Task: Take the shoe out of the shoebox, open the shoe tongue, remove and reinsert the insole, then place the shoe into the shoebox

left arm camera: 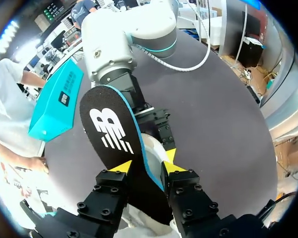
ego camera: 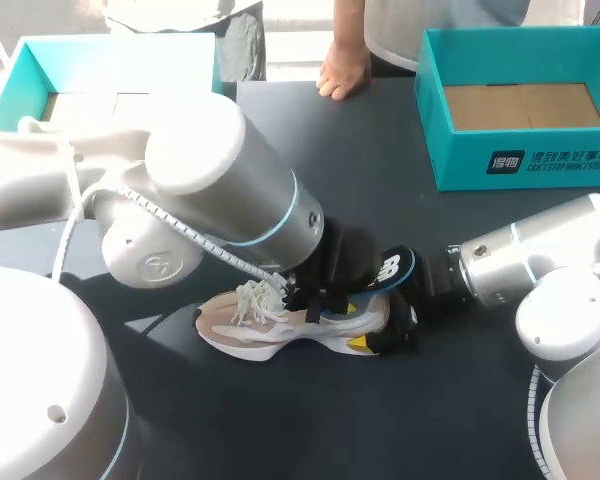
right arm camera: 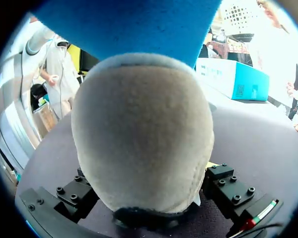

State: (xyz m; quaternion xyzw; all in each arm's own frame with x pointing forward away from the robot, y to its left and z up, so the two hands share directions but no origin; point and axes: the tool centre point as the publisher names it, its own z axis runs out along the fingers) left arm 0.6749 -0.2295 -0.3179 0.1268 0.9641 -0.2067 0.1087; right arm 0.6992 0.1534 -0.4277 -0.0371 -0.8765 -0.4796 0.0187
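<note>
The beige sneaker stands upright at the middle of the dark table, white laces toward my left arm. A black insole with a blue edge sticks up out of its heel opening. In the left wrist view the insole runs between my left gripper's parted fingers down into the shoe; the gripper is open. My right gripper is at the heel. The heel fills the space between its widely spread fingers, which press on it from both sides, with the insole's blue underside above.
A teal shoebox stands open at the back right, and a second teal box part sits at the back left. A person's hand rests on the table's far edge between them.
</note>
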